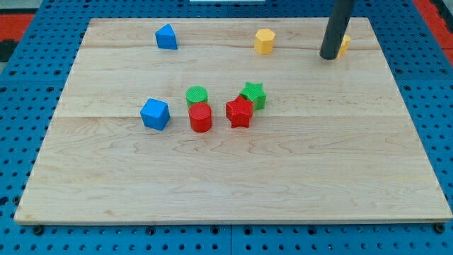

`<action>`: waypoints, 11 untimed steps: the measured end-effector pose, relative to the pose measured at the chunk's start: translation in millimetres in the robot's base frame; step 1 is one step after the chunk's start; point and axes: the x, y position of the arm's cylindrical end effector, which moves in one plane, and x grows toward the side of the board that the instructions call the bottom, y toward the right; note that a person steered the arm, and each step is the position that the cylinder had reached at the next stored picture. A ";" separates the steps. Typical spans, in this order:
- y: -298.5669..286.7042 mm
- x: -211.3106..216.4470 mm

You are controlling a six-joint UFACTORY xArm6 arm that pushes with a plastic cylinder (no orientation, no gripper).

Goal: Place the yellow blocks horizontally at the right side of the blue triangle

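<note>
Pale wooden board [233, 177] on a blue pegboard bench, seen from above and slightly from the near edge. No jaws on this rig: only a dark rod, holding nothing.

Task items, along the board's 12 o'clock edge: blue triangle [166, 37] toward 11 o'clock; yellow hexagonal block [264, 41] well apart from it toward 1 o'clock, roughly level with it; second yellow block [344, 45] farther toward 2 o'clock, mostly hidden behind the rod, shape not discernible. Tip [329, 57] set down just at the 9 o'clock side of that second yellow block, touching or nearly so; contact not resolvable.

Progress, as judged: both yellow blocks already on the triangle's right and in a rough horizontal line with it, yet widely spaced. Remaining: closing the gaps so the pair sits beside the triangle. Tip's present side of the hidden block unsuited to a push toward 9 o'clock; a move round to its 3 o'clock side probably needed.

Bystanders near board centre: blue cube [155, 114], green cylinder [197, 95], red cylinder [201, 117], red star [240, 112], green star [253, 94].
</note>
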 end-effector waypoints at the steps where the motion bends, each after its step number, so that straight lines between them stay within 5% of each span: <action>1: -36.7 -18.5; 3: -150.5 -29.9; 4: -118.0 -35.9; 5: -16.0 -72.9; 6: 55.7 -49.0; 7: 46.1 11.3; 9: 94.4 25.5; 10: 35.2 59.1; 11: -12.1 34.2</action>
